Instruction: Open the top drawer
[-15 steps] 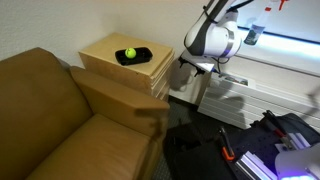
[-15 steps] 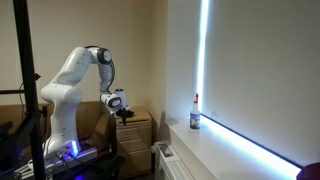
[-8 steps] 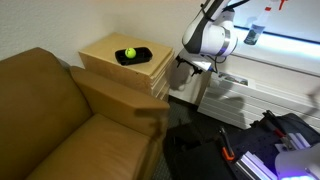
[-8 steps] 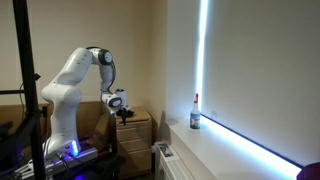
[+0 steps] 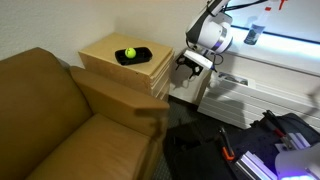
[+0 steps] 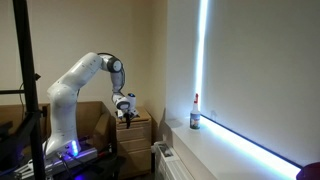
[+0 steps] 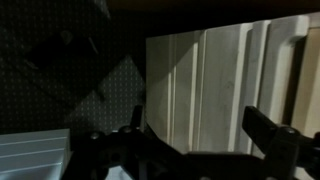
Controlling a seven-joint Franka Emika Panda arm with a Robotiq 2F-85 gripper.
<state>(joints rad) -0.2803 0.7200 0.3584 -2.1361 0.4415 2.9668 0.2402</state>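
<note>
The small wooden cabinet (image 5: 112, 52) stands beside the sofa, and its stack of thin drawer fronts faces my gripper. The top drawer (image 5: 163, 66) is the uppermost strip just under the cabinet top and sits flush with the ones below. My gripper (image 5: 187, 63) hovers close in front of the drawer fronts, open and empty. It also shows in an exterior view (image 6: 127, 112) in front of the cabinet's top edge. In the wrist view the open fingers (image 7: 200, 135) frame the pale drawer fronts (image 7: 215, 85), which run as vertical strips. I cannot tell which strip is the top drawer there.
A green ball (image 5: 129, 53) lies on a black object on the cabinet top. A brown sofa (image 5: 60, 120) stands next to the cabinet. A white radiator (image 5: 250, 90) runs under the window ledge, where a bottle (image 6: 195, 113) stands. Gear lies on the floor (image 5: 250, 145).
The arm has stretched toward the cabinet. The wrist has turned and the gripper sits a little lower and closer to the drawer fronts. The drawers have not moved.
</note>
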